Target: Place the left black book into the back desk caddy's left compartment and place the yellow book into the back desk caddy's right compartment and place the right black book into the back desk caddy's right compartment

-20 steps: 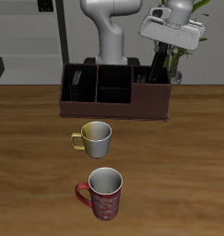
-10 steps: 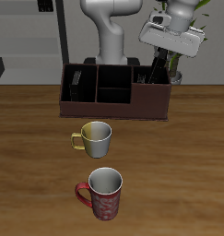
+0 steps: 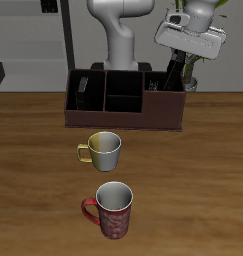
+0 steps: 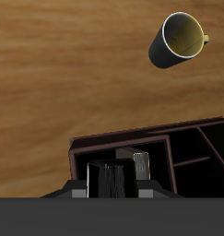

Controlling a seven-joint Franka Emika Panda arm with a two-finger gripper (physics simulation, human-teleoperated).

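**Q:** Where is the book you are carrying, relative to the back desk caddy [image 3: 123,100]?

**A:** You are holding a black book [image 3: 173,74] upright over the caddy's end compartment, the one farthest from the slot where another dark book [image 3: 84,91] is already standing. The gripper [image 3: 179,52] is hanging directly above it, at the top of the book. The book's lower end is sitting at or just inside the caddy's rim; how deep is hard to tell.

**Q:** And what are the fingers doing?

**A:** In the wrist view, the fingers [image 4: 139,166] are pressing against the black book [image 4: 108,177] from both sides, so you are pinching it.

**Q:** Which way is the book's long axis running?

**A:** Nearly vertical, leaning slightly, and pointing straight down into the compartment below the gripper. My judgement: the coming move is a plain descent along that axis.

**Q:** Anything nearby?

**A:** A yellow mug [image 3: 103,149] and a red mug [image 3: 113,208] are standing in front of the caddy, well apart from it.
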